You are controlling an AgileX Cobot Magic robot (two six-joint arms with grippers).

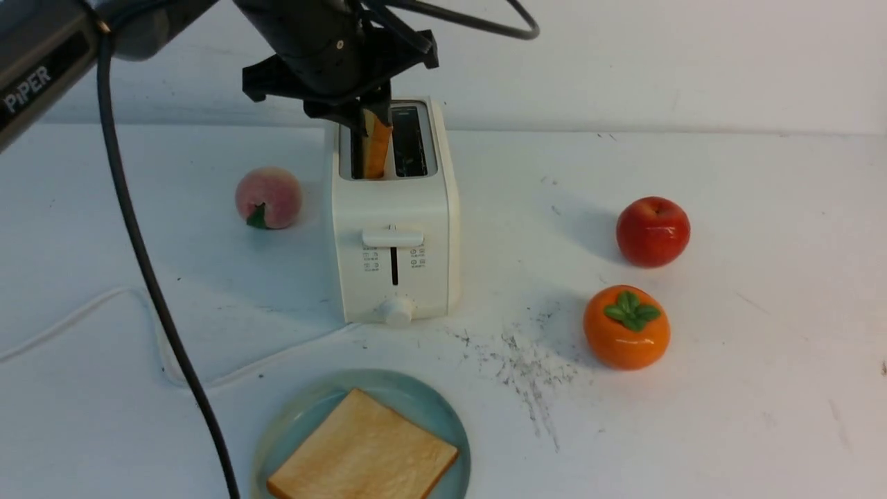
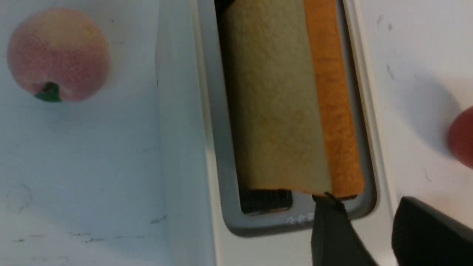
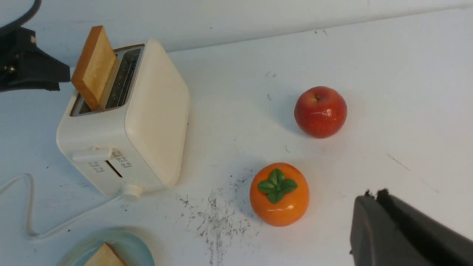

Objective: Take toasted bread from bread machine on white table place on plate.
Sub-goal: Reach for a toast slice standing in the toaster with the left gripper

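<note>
The cream-white bread machine (image 1: 395, 222) stands mid-table on the white table (image 1: 762, 381). One toasted bread slice (image 1: 378, 149) sticks up tilted from its left slot; it also shows in the left wrist view (image 2: 281, 111) and the right wrist view (image 3: 94, 66). My left gripper (image 1: 374, 114) is right above it, open (image 2: 365, 199), with one fingertip (image 2: 329, 221) touching the slice's end. A second slice (image 1: 364, 450) lies flat on the pale blue-green plate (image 1: 416, 395) in front of the toaster. My right gripper (image 3: 375, 194) is shut and empty, out of the front view.
A peach (image 1: 269, 197) sits left of the toaster. A red apple (image 1: 653, 231) and an orange persimmon (image 1: 626, 327) sit to its right. The white cord (image 1: 83, 312) loops at the front left, and the left arm's black cable (image 1: 159, 305) hangs across it.
</note>
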